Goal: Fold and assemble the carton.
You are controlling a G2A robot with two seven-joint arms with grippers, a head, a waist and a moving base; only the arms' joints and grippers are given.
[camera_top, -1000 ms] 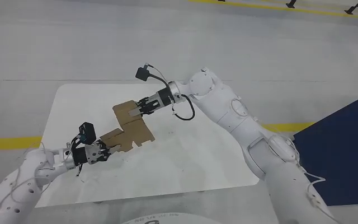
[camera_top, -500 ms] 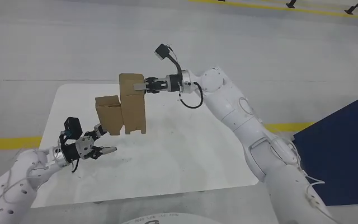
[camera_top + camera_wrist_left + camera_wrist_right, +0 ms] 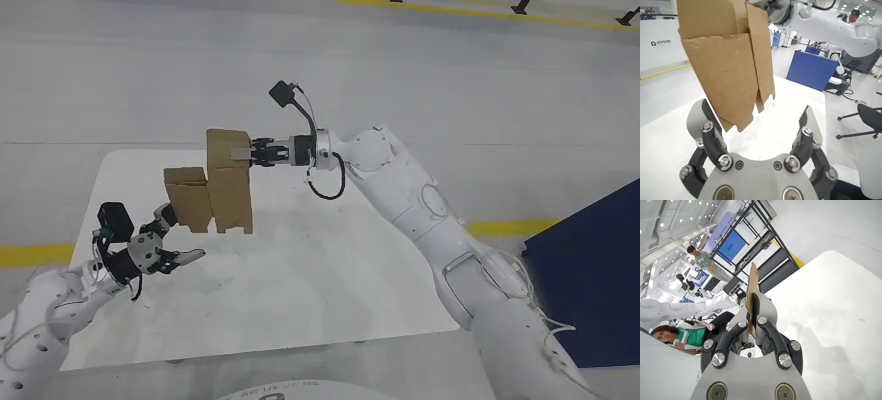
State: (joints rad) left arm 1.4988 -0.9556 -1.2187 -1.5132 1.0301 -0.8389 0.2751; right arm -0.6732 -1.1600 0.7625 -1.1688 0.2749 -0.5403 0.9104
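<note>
Two fingers of your right gripper [image 3: 750, 298] were clenched on the upper edge of the brown corrugated cardboard carton [image 3: 753, 275], with the board pinched thin between the black pads. In the top view that right gripper [image 3: 243, 153] held the carton [image 3: 228, 185] upright over the far left part of the white rounded-corner table [image 3: 330, 270]. One tall panel hung straight below the grip, and a shorter panel stood just beside it on the side away from the right arm.

Your left gripper [image 3: 180, 236] sat lower and nearer the robot, close to the table's left edge, with its fingers spread wide and nothing between them. Seen from the left wrist, the carton [image 3: 725, 66] hung in front of the released left gripper [image 3: 755, 109], with its creased panels folded against each other and its bottom flaps loose above the table [image 3: 797, 94]. One flap corner dipped in front of the ribbed pad of one finger [image 3: 710, 115]; you could not tell whether it touched. The other finger [image 3: 807, 118] stood well apart from the cardboard.
</note>
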